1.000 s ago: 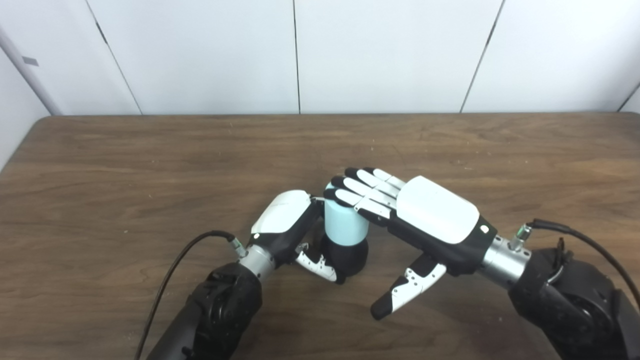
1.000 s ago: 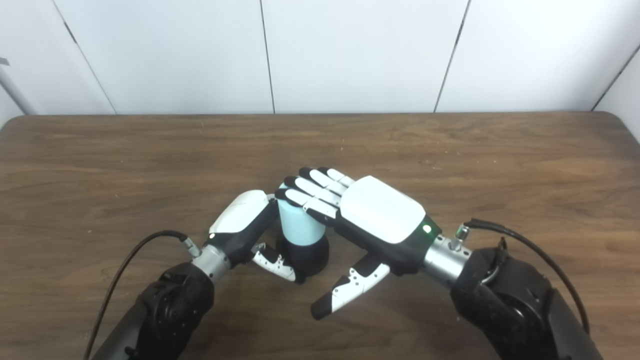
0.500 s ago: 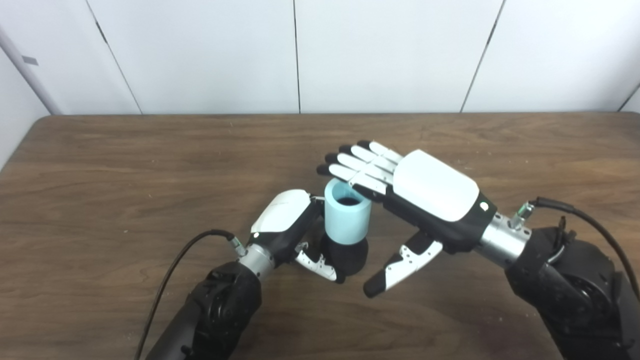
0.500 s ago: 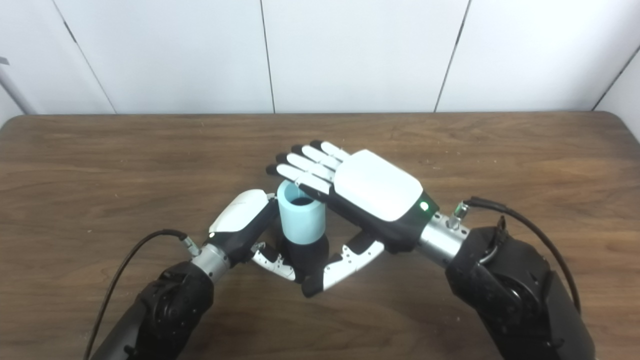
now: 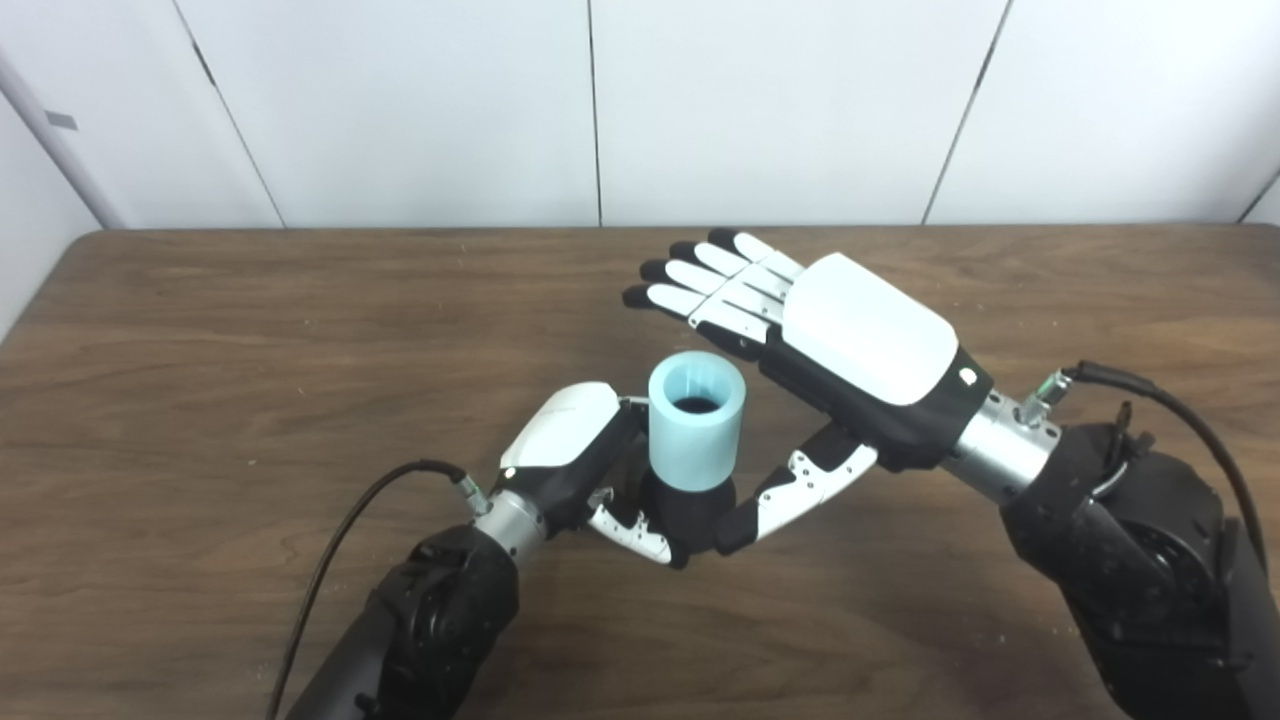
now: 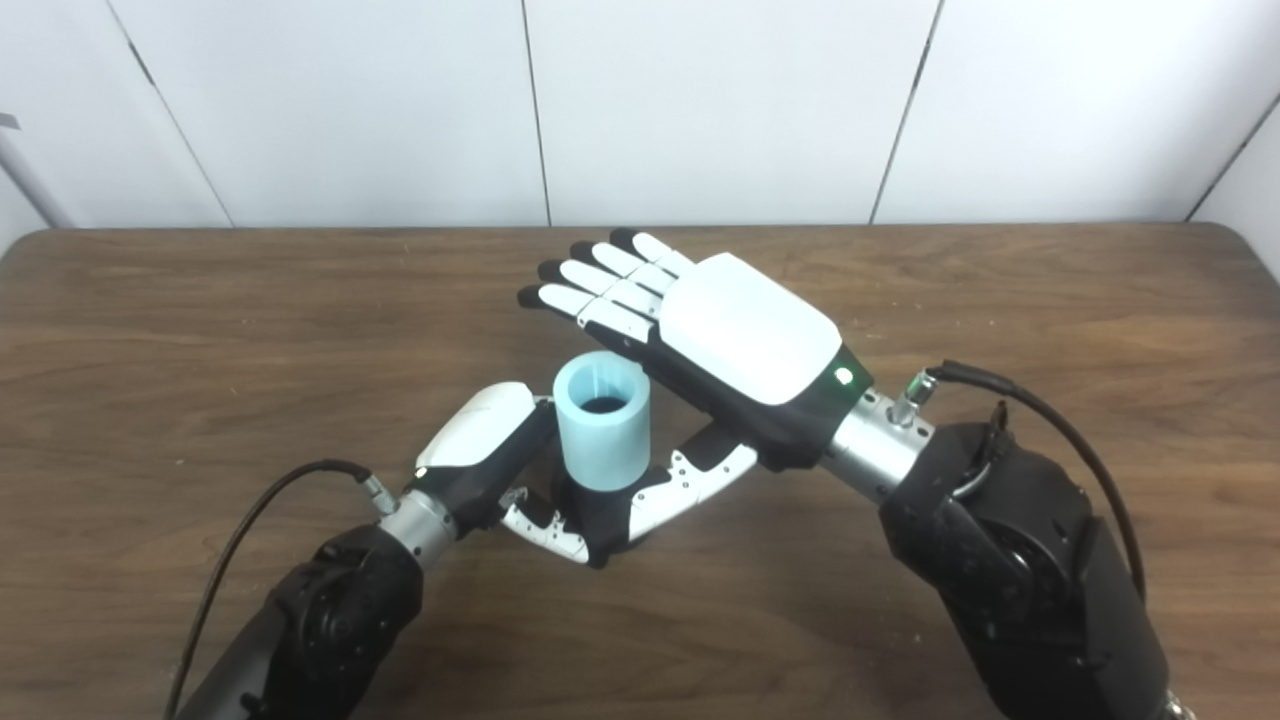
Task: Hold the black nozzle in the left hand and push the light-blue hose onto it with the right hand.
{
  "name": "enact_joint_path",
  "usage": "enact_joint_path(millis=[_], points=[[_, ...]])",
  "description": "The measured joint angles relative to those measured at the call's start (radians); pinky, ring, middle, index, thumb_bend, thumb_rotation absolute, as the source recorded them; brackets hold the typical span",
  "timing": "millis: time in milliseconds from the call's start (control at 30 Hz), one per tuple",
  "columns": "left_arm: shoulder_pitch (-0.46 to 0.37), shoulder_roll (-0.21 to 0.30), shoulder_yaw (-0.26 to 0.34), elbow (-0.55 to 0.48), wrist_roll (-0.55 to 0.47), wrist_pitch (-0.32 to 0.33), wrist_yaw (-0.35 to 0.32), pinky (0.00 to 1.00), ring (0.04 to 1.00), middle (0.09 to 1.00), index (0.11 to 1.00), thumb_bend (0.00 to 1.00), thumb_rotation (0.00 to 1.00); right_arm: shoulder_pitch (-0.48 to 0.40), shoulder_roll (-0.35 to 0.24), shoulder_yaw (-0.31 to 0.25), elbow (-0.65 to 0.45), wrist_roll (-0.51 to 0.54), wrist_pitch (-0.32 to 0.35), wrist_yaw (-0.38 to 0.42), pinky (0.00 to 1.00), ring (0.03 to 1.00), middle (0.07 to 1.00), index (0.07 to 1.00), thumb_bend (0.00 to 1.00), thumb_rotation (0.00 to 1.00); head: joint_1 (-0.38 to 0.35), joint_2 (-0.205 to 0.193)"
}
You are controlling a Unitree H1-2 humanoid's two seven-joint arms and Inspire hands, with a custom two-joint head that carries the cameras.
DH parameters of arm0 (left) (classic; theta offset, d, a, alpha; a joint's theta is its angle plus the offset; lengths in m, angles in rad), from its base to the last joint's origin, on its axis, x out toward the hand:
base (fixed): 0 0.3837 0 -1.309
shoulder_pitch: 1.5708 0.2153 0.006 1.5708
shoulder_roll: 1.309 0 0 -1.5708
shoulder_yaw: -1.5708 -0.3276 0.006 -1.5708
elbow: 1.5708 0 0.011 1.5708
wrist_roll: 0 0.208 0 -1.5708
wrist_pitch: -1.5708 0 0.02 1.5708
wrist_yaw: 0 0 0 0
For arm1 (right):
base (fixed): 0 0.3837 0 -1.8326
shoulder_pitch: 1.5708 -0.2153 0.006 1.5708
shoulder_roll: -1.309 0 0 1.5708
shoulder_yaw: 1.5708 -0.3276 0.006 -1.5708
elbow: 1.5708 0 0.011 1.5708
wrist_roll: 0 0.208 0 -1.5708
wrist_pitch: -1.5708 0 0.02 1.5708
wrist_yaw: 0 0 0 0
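Centrally, left hand grasping black nozzle, light-blue hose seated, right hand released above.

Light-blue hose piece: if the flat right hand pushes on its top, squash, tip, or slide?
The light-blue hose looks thick-walled and short, so probably stiff, unlikely to squash. It stands upright on the black nozzle, gripped by the left hand, so tipping seems unlikely. The right hand is open above it.

Two head cameras side by side — looking steeply down, close, sharing the table.
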Motion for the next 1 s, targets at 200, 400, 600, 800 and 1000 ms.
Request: enact_joint_path(millis=[200, 400, 600, 800, 1000], points=[[0.0, 0.003, 0.002, -0.014, 0.017, 0.007, -0.021, 0.94, 0.896, 0.899, 0.867, 0.81, 0.2, 0.0, 0.0, -0.002, 0.0, 0.002, 0.003, 0.004, 1.0, 0.978, 0.958, 0.931, 0.63, 0.99, -0.002, -0.002], [-0.007, 0.0, 0.016, -0.014, 0.017, 0.007, -0.042, 0.93, 0.899, 0.891, 0.866, 0.82, 0.2, 0.0, -0.001, -0.009, 0.0, 0.014, 0.01, 0.022, 1.0, 0.977, 0.958, 0.932, 0.63, 0.99, 0.003, -0.002], [-0.011, 0.0, 0.023, -0.014, 0.021, 0.007, -0.053, 0.94, 0.91, 0.898, 0.873, 0.83, 0.23, 0.0, -0.001, -0.011, 0.0, 0.019, 0.019, 0.042, 1.0, 0.976, 0.957, 0.933, 0.63, 0.99, 0.003, -0.003], [-0.01, 0.0, 0.036, -0.016, 0.022, 0.004, -0.056, 0.95, 0.919, 0.903, 0.889, 0.85, 0.27, 0.0, -0.001, -0.014, 0.0, 0.027, 0.026, 0.049, 1.0, 0.973, 0.956, 0.932, 0.63, 0.99, 0.006, -0.005], [-0.01, 0.0, 0.066, -0.035, 0.022, 0.013, -0.081, 0.95, 0.905, 0.896, 0.886, 0.85, 0.27, 0.0, -0.003, -0.017, 0.005, 0.03, 0.025, 0.049, 1.0, 0.97, 0.953, 0.931, 0.63, 1.0, 0.008, -0.006]])
